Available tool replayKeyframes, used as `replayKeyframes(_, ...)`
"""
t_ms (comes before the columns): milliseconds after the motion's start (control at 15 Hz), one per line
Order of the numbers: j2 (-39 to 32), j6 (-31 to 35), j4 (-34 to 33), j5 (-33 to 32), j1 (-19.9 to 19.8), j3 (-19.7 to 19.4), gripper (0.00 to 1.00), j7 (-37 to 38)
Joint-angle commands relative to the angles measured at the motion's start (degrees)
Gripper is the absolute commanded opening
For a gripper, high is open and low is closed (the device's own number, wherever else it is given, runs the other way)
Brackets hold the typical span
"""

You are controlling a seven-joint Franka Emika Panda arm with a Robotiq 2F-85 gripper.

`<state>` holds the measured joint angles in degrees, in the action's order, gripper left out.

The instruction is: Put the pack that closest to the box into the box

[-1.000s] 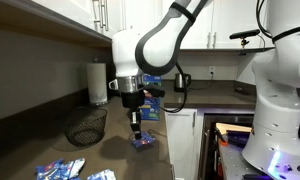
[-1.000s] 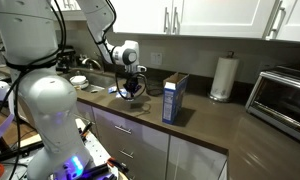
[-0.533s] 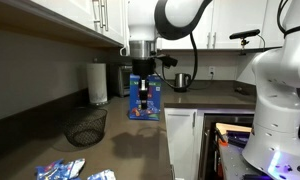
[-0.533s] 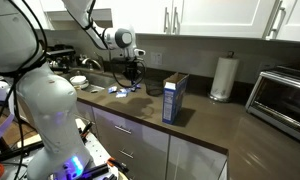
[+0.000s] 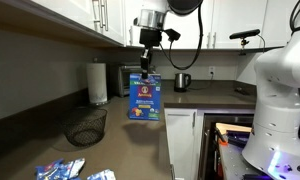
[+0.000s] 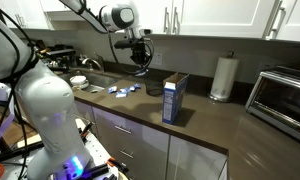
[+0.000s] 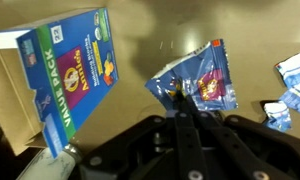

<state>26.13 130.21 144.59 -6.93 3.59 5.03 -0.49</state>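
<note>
The hand [image 5: 147, 66] hangs high above the counter [image 6: 140, 108], higher than the top of the box [image 6: 174, 98]. Its fingers are pinched on an edge of the pack [image 7: 198, 82], which dangles in the air clear of the counter. In the wrist view the box shows just beside the pack. Other blue packets [image 5: 62, 170] lie bunched on the counter near a wire basket [image 5: 85, 126].

A black wire basket [image 5: 87, 127] sits on the dark counter [image 5: 130, 155]. Beyond the basket, by the wall, stands a white paper roll [image 5: 98, 82], with a toaster oven [image 5: 120, 80] just beside it. Nearer the camera than the basket lie bunched blue packets [image 5: 60, 170]. White cabinets [image 5: 60, 15] hang above the basket.
</note>
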Motion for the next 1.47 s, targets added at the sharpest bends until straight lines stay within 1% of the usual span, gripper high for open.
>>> replayKeyframes(0,2.76,-2.52,-2.69,-1.41,-2.54,-0.82,0.0,1.9)
replayKeyframes(400,3.46,-2.0,-6.26,-5.67,-7.86,-0.92,0.0,6.84)
replayKeyframes(800,1.48,-0.42,-6.92,-11.91,-13.25,-0.51,0.0,14.04)
replayKeyframes(1133,-2.08,1.31,-7.29,-15.06,-15.16,-0.83,0.0,17.98)
replayKeyframes(1400,-6.06,5.15,-7.74,-18.4,-16.0,-0.92,0.0,20.86)
